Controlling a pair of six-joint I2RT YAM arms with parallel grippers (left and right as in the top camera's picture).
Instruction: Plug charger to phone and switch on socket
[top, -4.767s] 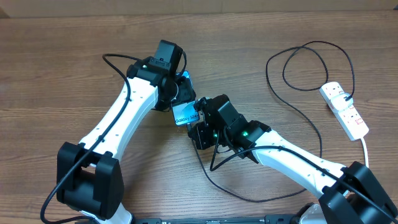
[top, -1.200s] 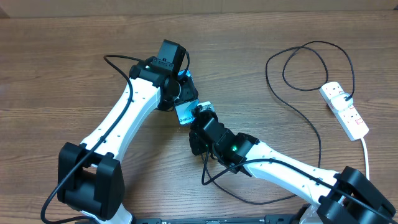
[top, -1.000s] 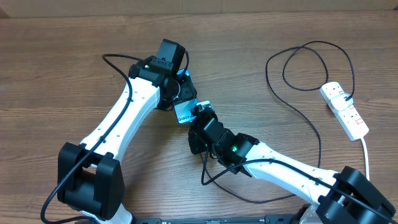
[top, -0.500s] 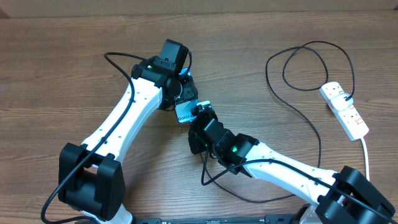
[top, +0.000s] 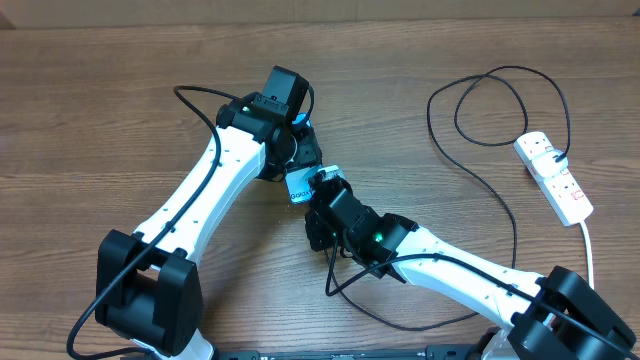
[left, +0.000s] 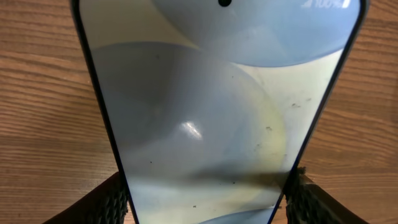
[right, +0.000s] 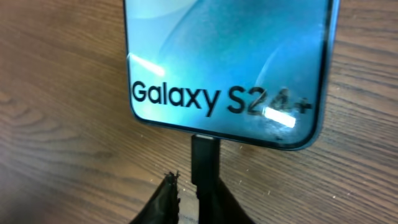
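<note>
The phone (top: 299, 186) is held up above the wooden table between the two arms. It fills the left wrist view (left: 205, 93), and my left gripper (left: 208, 196) is shut on its side edges. In the right wrist view the phone's end (right: 224, 56) reads "Galaxy S24+". The charger's black connector (right: 204, 155) touches the middle of that end, at the port. My right gripper (right: 189, 199) straddles the connector. One finger lies against it and a narrow gap shows at the other. The charger cable (top: 517, 230) loops to the socket (top: 555, 178) at the right edge.
The socket's thick white cord (top: 588, 250) runs down the right edge. The charger cable loops (top: 495, 105) at the back right and sweeps along the front under my right arm. The arms' own black cables hang near the wrists.
My left arm has shifted a little to the right with the phone. My right gripper closed in on the phone's end earlier and is now opening a little.
</note>
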